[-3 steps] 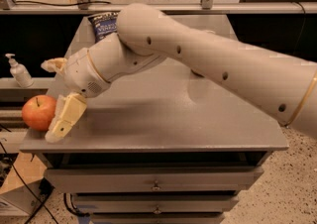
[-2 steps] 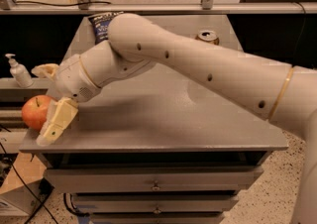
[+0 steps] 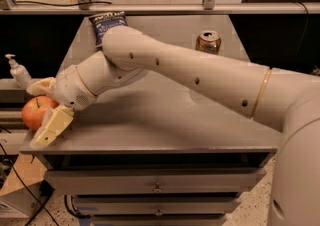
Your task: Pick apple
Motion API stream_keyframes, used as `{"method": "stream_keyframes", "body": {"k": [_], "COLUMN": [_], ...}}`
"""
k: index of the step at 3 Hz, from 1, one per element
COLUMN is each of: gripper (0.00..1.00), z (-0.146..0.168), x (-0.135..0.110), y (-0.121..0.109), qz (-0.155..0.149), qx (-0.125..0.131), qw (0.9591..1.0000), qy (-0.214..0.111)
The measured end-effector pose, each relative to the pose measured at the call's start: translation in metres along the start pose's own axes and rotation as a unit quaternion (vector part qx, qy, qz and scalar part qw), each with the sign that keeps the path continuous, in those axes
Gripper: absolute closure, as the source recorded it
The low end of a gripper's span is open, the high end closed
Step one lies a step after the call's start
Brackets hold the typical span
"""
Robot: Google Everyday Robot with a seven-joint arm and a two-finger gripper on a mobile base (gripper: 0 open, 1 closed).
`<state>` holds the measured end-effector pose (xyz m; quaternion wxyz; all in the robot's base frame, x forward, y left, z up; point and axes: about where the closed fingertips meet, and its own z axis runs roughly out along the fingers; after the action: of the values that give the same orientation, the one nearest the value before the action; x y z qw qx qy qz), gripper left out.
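Note:
The red-orange apple [image 3: 36,111] sits at the front left corner of the grey table [image 3: 165,120]. My gripper [image 3: 34,115] reaches over from the right and is open, with one cream finger [image 3: 42,86] behind and above the apple and the other finger [image 3: 52,127] in front of it. The apple lies between the two fingers. The front finger covers the apple's lower right side. I cannot tell whether the fingers touch it.
A brown drink can [image 3: 208,41] stands at the back right of the table. A dark blue snack bag [image 3: 107,24] lies at the back, partly behind my arm. A pump bottle [image 3: 19,72] stands off the table's left side. Drawers [image 3: 157,182] sit below the front edge.
My gripper has moved left and slightly down, so its fingers now reach further around the apple. The apple has stayed in place.

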<state>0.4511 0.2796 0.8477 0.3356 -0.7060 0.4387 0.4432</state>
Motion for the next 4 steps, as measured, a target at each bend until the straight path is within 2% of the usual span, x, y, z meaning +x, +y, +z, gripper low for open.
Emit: {"method": "stream_keyframes", "body": {"k": [1,2,3,4], "gripper": [0.4,0.64,0.87,1.0], "z": [-0.002,-0.017,-0.052,-0.112], "x": [0.009,0.017,0.013,-0.006], "y": [-0.003,-0.008,-0.014,-0.019], "qz": [0.013,0.021,0.026,0.01], "qx": [0.003,0.019,0.037,0.067], "qw": [0.9999,0.9995,0.9989,0.9976], "qy": [0.004,0.014,0.011,0.015]}}
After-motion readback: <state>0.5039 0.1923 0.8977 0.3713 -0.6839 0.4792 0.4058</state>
